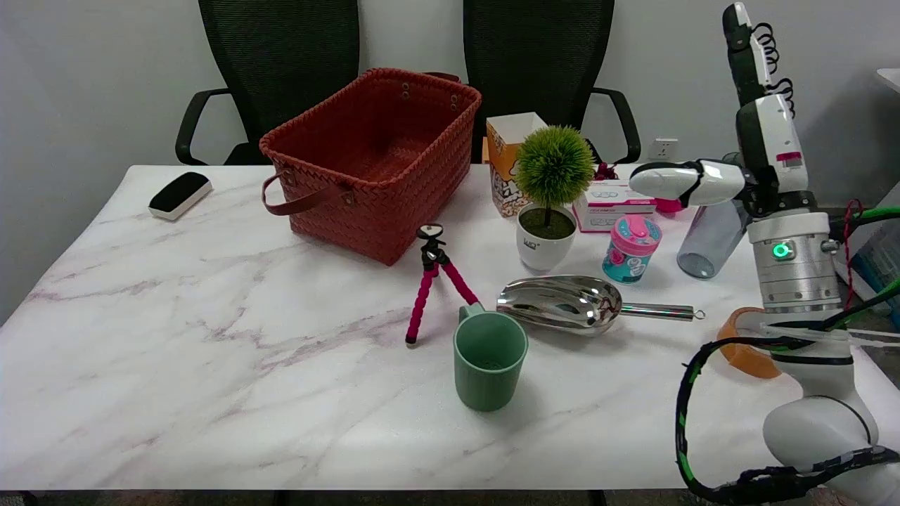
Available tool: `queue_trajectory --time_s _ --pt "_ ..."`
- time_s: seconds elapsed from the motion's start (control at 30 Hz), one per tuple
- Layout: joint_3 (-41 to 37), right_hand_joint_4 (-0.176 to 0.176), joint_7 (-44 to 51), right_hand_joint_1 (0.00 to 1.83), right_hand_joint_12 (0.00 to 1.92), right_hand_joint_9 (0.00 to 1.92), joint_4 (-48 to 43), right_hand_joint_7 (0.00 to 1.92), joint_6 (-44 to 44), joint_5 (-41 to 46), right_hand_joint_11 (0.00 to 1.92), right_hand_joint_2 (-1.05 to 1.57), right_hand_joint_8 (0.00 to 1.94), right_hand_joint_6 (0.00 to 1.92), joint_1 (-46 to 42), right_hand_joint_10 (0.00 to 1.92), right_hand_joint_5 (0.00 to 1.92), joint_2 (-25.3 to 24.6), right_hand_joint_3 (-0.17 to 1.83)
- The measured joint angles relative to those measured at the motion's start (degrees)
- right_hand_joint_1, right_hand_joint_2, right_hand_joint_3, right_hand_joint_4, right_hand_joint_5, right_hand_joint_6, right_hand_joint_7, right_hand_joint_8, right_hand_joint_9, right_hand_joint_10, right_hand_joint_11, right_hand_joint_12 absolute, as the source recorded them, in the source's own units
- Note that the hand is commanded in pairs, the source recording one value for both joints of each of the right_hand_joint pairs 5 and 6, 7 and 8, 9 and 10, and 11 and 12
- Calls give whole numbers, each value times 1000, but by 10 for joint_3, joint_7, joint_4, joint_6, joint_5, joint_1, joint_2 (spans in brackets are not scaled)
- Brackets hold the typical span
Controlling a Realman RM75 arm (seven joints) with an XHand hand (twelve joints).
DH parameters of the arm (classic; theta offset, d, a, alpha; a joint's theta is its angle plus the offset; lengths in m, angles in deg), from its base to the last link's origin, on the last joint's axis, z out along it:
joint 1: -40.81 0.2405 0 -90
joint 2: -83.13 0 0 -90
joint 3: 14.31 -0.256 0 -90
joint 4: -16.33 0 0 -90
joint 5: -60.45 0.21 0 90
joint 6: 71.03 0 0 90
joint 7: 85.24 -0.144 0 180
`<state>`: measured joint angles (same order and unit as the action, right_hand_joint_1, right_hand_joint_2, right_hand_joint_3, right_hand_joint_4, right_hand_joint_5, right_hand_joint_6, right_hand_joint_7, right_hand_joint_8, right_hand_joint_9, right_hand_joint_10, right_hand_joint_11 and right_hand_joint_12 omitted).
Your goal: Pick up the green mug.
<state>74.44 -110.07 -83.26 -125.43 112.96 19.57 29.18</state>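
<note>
The green mug (489, 360) stands upright on the marble table (211, 365), toward the near edge and a little right of centre, its mouth open upward and its handle at the back. Just behind its handle lie a leg of the pink tripod (434, 279) on the left and the bowl of the steel scoop (562, 303) on the right; both are close but apart from the mug. Bare tabletop lies to the mug's left, front and right.

The right arm rises from the lower right corner, its wrist upright, well apart from the mug. The right hand (756, 133) is raised high at the right edge: one finger (685, 181) juts out level toward the left, the others point straight up. It holds nothing and its fingers are spread.

Farther back stand a potted plant (548, 204), a pink-lidded cup (631, 249), a grey bottle (710, 239) and a red woven basket (373, 161).
</note>
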Motion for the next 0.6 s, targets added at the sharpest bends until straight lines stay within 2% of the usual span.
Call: queue_trajectory --time_s 0.5,0.6 --pt "-13 0 -64 618 16 0 19 0 0 -8 16 133 0 0 -8 0 0 8 -175" --pt "-7 0 -70 614 0 0 16 0 0 0 0 227 0 0 -9 0 0 9 -175"
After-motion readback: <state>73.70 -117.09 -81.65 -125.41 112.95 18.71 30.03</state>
